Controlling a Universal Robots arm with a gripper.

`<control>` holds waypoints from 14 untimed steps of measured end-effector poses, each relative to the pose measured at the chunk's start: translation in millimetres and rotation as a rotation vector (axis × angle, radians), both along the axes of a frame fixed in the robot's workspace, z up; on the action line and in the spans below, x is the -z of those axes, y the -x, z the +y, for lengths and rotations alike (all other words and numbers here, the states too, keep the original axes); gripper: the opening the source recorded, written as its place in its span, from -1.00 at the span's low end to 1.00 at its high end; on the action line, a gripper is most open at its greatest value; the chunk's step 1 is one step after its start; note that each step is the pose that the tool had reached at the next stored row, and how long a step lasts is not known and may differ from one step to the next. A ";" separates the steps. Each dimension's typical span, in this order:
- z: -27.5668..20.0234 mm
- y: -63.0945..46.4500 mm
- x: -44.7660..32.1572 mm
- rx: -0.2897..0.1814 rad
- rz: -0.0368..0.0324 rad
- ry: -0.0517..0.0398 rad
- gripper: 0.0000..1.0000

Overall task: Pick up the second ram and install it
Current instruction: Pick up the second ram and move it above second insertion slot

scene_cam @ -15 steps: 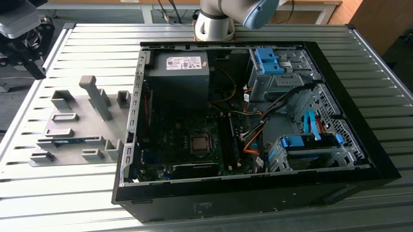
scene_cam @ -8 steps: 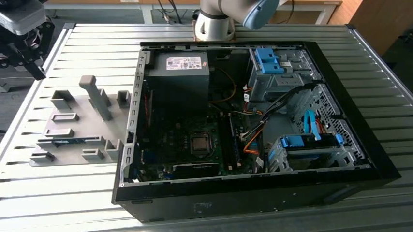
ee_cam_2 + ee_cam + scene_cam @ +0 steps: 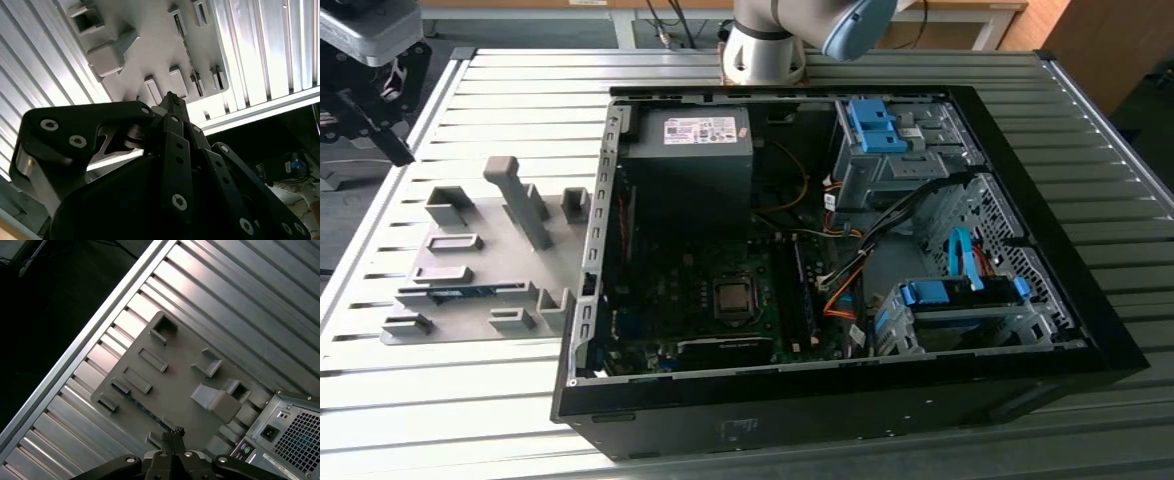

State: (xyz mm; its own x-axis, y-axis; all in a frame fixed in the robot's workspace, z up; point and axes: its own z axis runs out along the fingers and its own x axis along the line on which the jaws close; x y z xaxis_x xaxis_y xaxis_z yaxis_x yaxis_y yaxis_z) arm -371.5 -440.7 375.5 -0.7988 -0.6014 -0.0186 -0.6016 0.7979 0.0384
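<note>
The second ram (image 3: 462, 292) is a thin blue-green stick standing on edge in a slot of the grey holder plate (image 3: 480, 250), at the exterior view's left of the open computer case (image 3: 854, 250). In both wrist views it shows as a dark narrow strip (image 3: 187, 57) (image 3: 145, 411) on the plate. My gripper (image 3: 394, 150) hangs above the table, beyond the plate's far corner and well apart from the ram. Its fingertips (image 3: 176, 432) (image 3: 170, 97) meet, shut, with nothing between them.
The case lies open with the motherboard (image 3: 720, 300), power supply (image 3: 694, 150) and blue drive-bay clips (image 3: 874, 125) exposed. Grey blocks (image 3: 520, 200) rise from the holder plate. The slatted metal table (image 3: 454, 400) ends near the plate; the arm's base (image 3: 767, 45) stands behind the case.
</note>
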 end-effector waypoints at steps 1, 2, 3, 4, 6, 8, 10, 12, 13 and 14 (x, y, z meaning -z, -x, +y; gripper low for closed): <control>0.0 0.1 0.1 -0.012 0.0000 0.0000 -0.79; 0.0 0.2 0.1 -0.026 -0.0001 -0.0001 -0.79; 0.0 0.3 0.2 -0.040 -0.0002 -0.0001 -0.79; 0.0 0.3 0.3 -0.054 -0.0002 -0.0002 -0.79; 0.0 0.5 0.3 -0.083 -0.0001 -0.0001 -0.79; 0.0 0.7 0.4 -0.111 -0.0002 -0.0001 -0.79; 0.0 0.8 0.5 -0.140 -0.0002 -0.0001 -0.79; 0.0 0.9 0.5 -0.169 -0.0001 -0.0001 -0.79; 0.0 1.0 0.6 -0.183 -0.0001 0.0000 -0.79; 0.0 1.1 0.6 -0.197 -0.0001 -0.0001 -0.79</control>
State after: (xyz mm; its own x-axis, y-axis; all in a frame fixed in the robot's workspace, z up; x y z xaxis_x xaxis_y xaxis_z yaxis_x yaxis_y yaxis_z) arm -372.6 -440.7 374.8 -0.6653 -0.7464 -0.0188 -0.7464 0.6644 0.0383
